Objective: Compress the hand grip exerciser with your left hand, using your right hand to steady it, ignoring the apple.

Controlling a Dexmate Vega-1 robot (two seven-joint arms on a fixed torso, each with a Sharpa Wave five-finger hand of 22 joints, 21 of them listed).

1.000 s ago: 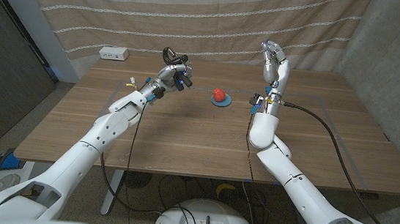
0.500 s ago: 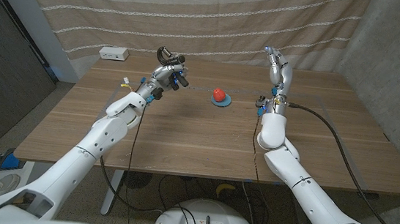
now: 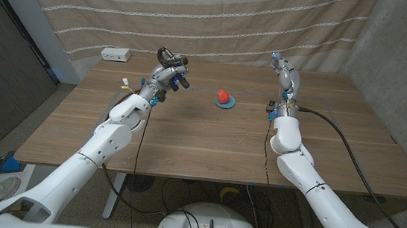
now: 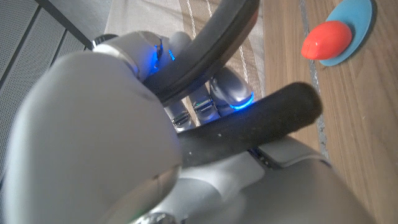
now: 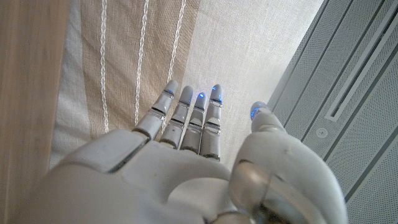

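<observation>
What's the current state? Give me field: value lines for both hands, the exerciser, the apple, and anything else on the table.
left hand: raised over the table's far left part, holds the hand grip exerciser
hand grip exerciser: black, off the table, its loop sticking up above the hand's fingers
right hand: raised, fingers extended and apart, holds nothing, well apart from the exerciser
apple: red, sitting on a small blue dish mid-table, untouched
white box: far left edge of the table, near the curtain
steadying: not yet begun

Right hand (image 5: 186, 168) empty, fingers (image 5: 186, 118) straight and close together, reaching toward striped curtain (image 5: 124, 56)
</observation>
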